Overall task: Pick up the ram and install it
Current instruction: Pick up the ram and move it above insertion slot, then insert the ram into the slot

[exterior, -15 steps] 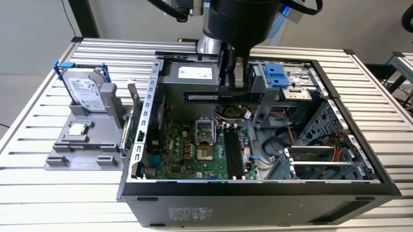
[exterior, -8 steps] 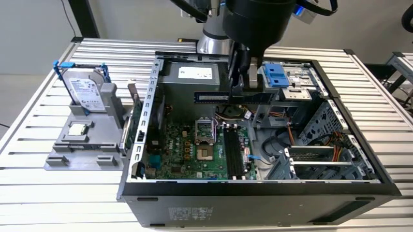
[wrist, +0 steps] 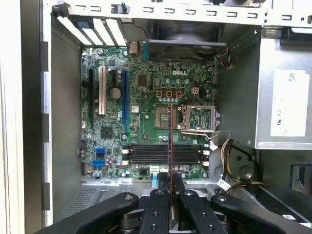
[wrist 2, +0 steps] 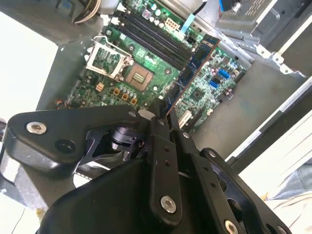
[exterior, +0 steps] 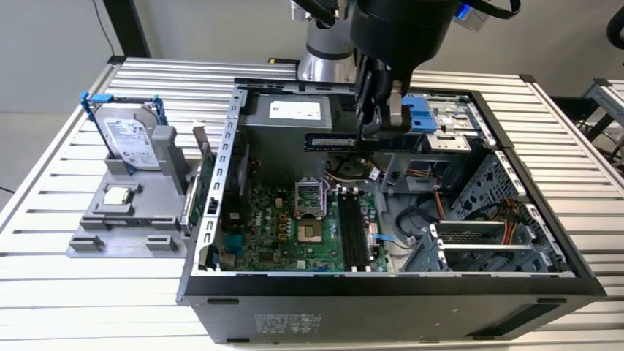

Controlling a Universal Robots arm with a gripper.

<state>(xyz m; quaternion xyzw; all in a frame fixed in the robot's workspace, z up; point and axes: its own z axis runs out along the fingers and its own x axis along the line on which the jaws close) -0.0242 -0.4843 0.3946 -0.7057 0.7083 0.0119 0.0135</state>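
My gripper (exterior: 382,130) hangs over the open computer case (exterior: 390,281), shut on the ram (exterior: 329,142), a thin bluish stick held level above the case's rear half. In the second wrist view the ram (wrist 2: 195,63) sticks out from between the fingers (wrist 2: 157,127) over the green motherboard (wrist 2: 112,87). The first wrist view has the ram (wrist: 169,141) edge-on, crossing above the black memory slots (wrist: 146,153), which lie at a right angle to it. Those slots (exterior: 353,230) sit well below the ram, near the case's front wall in the exterior view.
A grey holder (exterior: 146,234) at the exterior view's left carries a silver hard drive in a blue frame (exterior: 127,135) and a small square silver chip (exterior: 117,195). Inside the case are the processor socket (exterior: 309,197), loose cables (exterior: 356,172) and a metal drive cage (exterior: 487,241).
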